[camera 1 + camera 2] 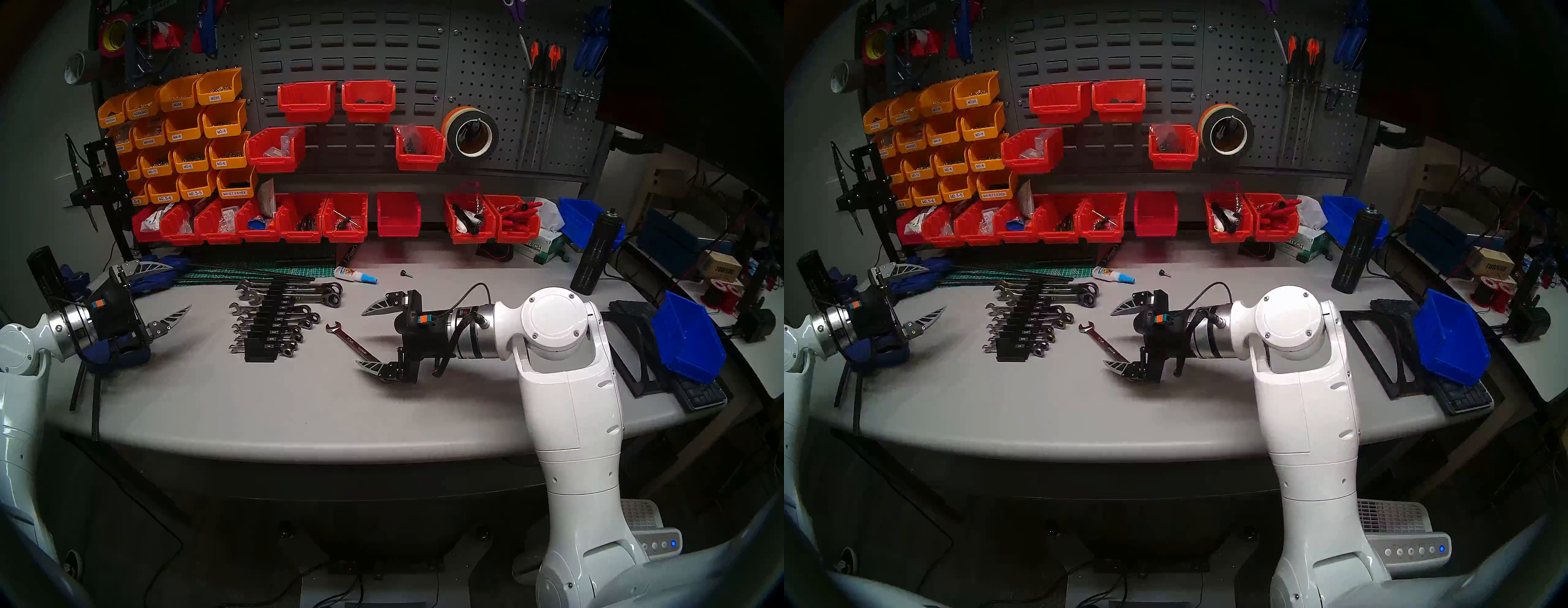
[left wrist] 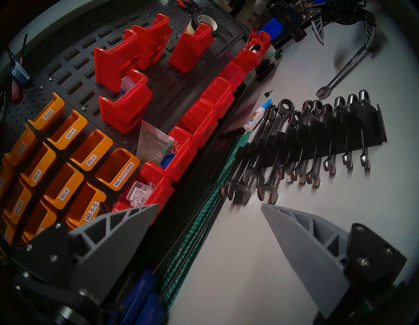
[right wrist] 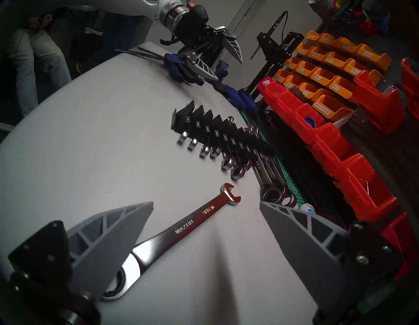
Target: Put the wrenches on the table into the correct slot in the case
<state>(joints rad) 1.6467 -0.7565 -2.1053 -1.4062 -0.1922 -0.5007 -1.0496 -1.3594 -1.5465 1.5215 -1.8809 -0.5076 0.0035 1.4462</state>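
Observation:
One loose chrome wrench [image 1: 348, 339] [image 3: 192, 224] lies flat on the grey table [image 1: 254, 403], right of the case, its open jaw pointing toward it. The case [image 1: 265, 327] [image 3: 204, 127] is a black stepped rack holding several wrenches across its grooves. My right gripper [image 1: 361, 338] [image 3: 206, 204] is open and low over the table, its fingers above the loose wrench; one finger [image 3: 108, 233] hides part of the ring end. My left gripper [image 1: 181, 287] [image 2: 210, 205] hovers open and empty at the table's left side, well left of the case.
A glue bottle [image 1: 355, 275] and a small screw [image 1: 406, 274] lie behind the wrenches. A green cutting mat [image 1: 263, 269] and rows of red bins [image 1: 343, 218] line the back. A black bottle [image 1: 596, 250], blue bin [image 1: 687, 339] and keyboard [image 1: 700, 392] sit at right.

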